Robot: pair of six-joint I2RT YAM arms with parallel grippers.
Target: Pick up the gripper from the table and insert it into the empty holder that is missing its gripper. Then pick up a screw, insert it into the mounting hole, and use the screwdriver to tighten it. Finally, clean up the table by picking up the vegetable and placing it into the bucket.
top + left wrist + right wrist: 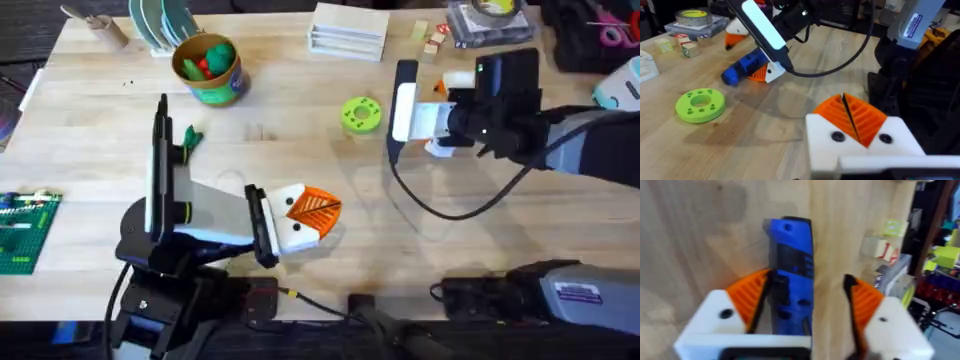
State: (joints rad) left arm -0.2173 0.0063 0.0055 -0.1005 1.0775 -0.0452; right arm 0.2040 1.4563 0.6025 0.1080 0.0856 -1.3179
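The blue screwdriver [790, 265] lies flat on the table [300, 150], and my right gripper [807, 297] stands open over it, one orange pad against its side and the other apart. From the left wrist view it [744, 68] lies under the right gripper [765, 72]. My left gripper [318, 210] rests low near the front edge, shut on nothing, pads [860, 115] together. The dark-green vegetable [190, 137] lies left of centre. The bucket [208, 68] stands behind it with toy foods inside. The small orange piece [735, 36] beyond the screwdriver is my right gripper's other pad.
A lime-green disc with holes [360, 113] sits mid-table, just left of the right gripper. A black cable [450, 205] loops across the wood. A green brick plate [25, 230] is at the left edge; a white stack [348, 30], small blocks [430, 40] and a tape roll [495, 12] line the back.
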